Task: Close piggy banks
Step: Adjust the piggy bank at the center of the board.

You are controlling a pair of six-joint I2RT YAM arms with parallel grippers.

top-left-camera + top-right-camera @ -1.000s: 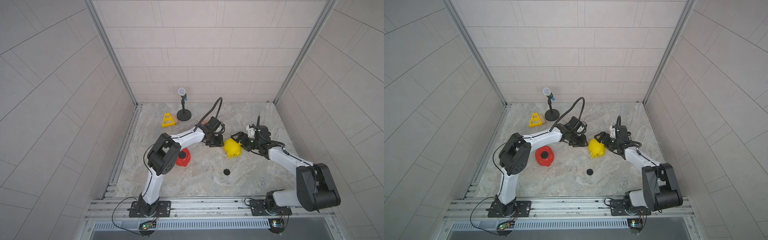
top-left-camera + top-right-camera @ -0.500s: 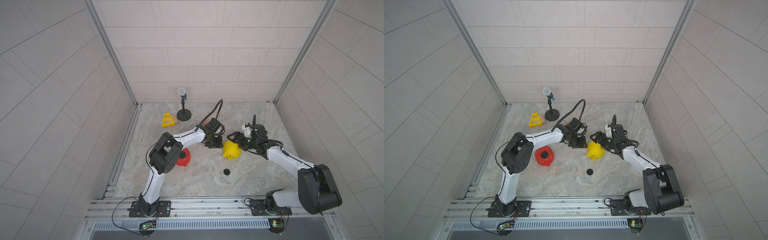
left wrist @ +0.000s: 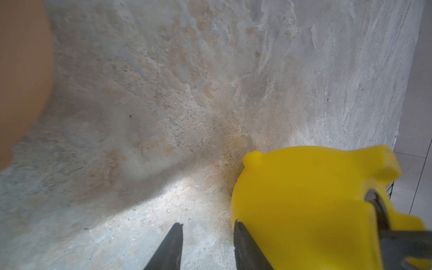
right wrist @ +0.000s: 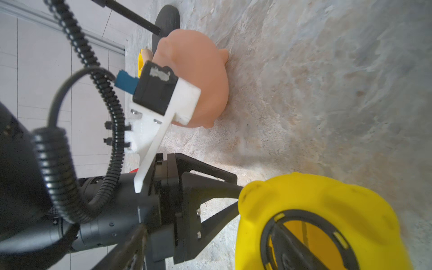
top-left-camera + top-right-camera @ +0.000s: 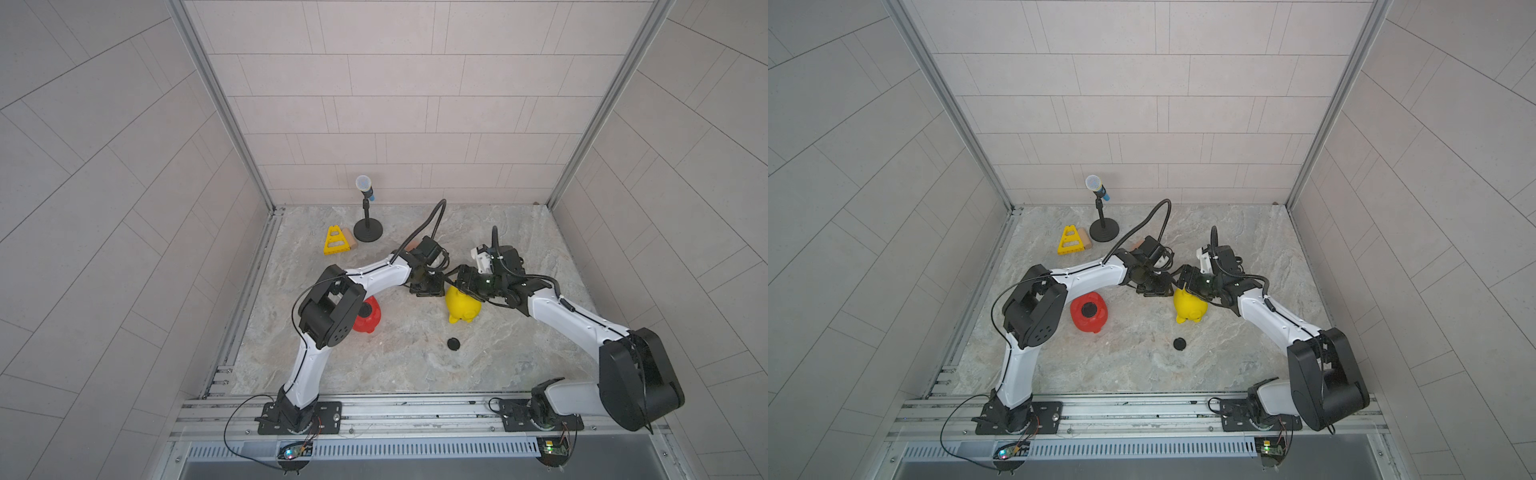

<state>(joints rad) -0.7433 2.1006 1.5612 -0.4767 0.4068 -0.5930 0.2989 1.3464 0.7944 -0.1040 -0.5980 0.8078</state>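
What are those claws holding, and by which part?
The right gripper has one finger in the yellow piggy bank's belly hole; a firm grip cannot be told. The left gripper holds nothing.

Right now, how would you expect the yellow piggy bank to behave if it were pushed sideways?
The yellow piggy bank is probably light: its belly opening shows a hollow inside in the right wrist view. Its rounded, glossy shell would likely slide or rock on the tabletop. It looks stiff, not floppy.
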